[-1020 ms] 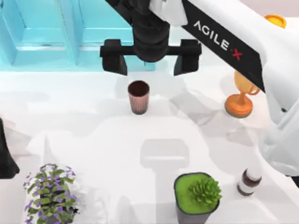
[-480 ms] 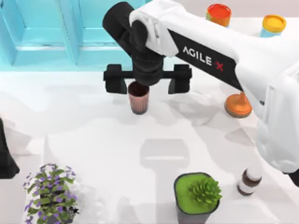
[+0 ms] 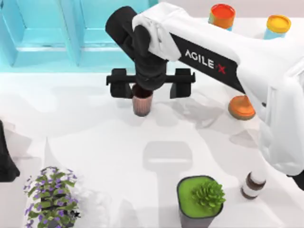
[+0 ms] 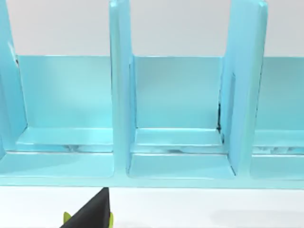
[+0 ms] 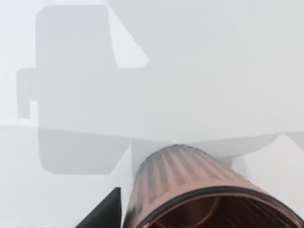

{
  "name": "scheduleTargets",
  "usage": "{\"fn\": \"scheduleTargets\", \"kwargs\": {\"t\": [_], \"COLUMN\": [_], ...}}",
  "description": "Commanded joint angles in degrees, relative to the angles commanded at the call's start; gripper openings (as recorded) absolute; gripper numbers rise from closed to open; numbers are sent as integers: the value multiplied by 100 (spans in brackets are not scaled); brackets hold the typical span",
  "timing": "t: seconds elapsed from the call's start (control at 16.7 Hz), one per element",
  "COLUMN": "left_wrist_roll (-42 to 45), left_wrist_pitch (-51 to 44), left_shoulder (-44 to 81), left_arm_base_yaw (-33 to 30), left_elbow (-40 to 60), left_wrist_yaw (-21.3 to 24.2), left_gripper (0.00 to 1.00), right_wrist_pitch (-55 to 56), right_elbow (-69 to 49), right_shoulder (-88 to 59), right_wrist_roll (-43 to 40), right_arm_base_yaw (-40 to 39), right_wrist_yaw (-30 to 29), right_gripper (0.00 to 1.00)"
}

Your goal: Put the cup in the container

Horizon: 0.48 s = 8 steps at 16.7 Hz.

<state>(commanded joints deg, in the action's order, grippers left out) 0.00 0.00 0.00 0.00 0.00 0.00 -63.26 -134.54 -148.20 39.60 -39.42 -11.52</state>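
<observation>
The right claw is seen in the top view lowered over the cup, its two dark fingers spread wide to either side of the rim with an open gap only on the right; nothing is pinched. The cup, a ribbed coppery-brown tumbler, stands upright on the white counter, just in front of the turquoise container at the back left, and outside its compartments. In the right wrist view the cup is close below the camera, its dark rim and ribbed wall visible, with one finger right up against its side. The left wrist view faces the container, whose upright dividers separate its open bays; a dark finger tip of the left claw is seen at the edge of that view, and its state cannot be told. The left arm is parked at the left counter edge. Also on the counter: an orange trophy base, a green succulent pot, a purple-flowered plant, a small brown bottle, and two lidded jars at the back right.
</observation>
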Motion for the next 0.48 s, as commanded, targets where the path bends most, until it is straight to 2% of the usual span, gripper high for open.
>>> {"fn": "scheduleTargets", "kwargs": {"t": [0.48], "left_wrist_roll": [0], "left_wrist_pitch": [0], "left_shoulder": [0], "left_arm_base_yaw": [0], "left_elbow": [0], "left_wrist_yaw": [0], "left_gripper": [100], "right_wrist_pitch": [0], "right_elbow": [0], "right_shoulder": [0], "right_wrist_roll": [0], "right_arm_base_yaw": [0], "right_wrist_yaw": [0], "right_gripper": [17]}}
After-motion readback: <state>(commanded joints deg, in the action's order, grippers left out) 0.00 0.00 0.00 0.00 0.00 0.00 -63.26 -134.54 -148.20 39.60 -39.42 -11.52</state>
